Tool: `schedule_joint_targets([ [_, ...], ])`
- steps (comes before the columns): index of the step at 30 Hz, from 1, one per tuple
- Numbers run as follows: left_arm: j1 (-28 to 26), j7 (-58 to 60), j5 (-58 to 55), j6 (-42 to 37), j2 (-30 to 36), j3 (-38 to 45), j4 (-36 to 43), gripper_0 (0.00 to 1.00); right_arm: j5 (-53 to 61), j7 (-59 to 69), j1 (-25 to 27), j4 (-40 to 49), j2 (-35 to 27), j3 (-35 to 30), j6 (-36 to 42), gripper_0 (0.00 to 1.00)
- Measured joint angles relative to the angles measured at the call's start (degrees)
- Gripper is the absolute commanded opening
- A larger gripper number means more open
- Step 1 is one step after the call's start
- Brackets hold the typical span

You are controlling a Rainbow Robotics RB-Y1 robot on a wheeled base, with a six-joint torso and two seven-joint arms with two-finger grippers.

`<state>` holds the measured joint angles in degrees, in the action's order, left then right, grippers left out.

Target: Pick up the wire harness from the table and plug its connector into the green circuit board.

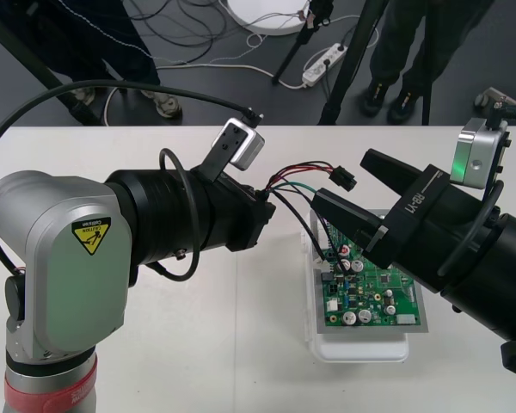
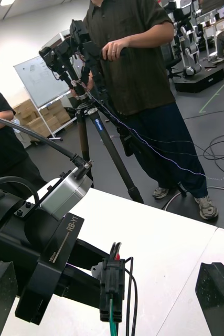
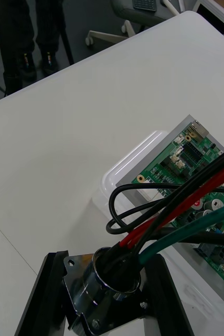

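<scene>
Pinching the socket (image 3: 109, 278) in the left wrist view, left fingers (image 3: 41, 299); right fingers (image 1: 348, 215) spread around the plug (image 1: 343, 180).

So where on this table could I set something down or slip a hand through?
Free: the table at its near edge, between the left arm and the white base; also the far strip behind the left arm. Crowded: over the green circuit board, where the open right pincer brackets the plug and the left pincer holds the wire harness.

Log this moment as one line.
left gripper: shut on socket | right gripper: open, straddling plug | plug: not in circuit board
</scene>
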<state>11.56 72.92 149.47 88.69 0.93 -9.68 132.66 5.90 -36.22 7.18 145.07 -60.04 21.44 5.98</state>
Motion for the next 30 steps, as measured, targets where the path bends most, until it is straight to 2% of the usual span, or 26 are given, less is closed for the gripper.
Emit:
schedule_joint_targets([
  [30,0.0,0.0,1.4,0.0,0.0,0.0,0.0,0.0,-0.4,0.2,-1.0,-2.1,0.5,-0.2,0.0,1.0],
])
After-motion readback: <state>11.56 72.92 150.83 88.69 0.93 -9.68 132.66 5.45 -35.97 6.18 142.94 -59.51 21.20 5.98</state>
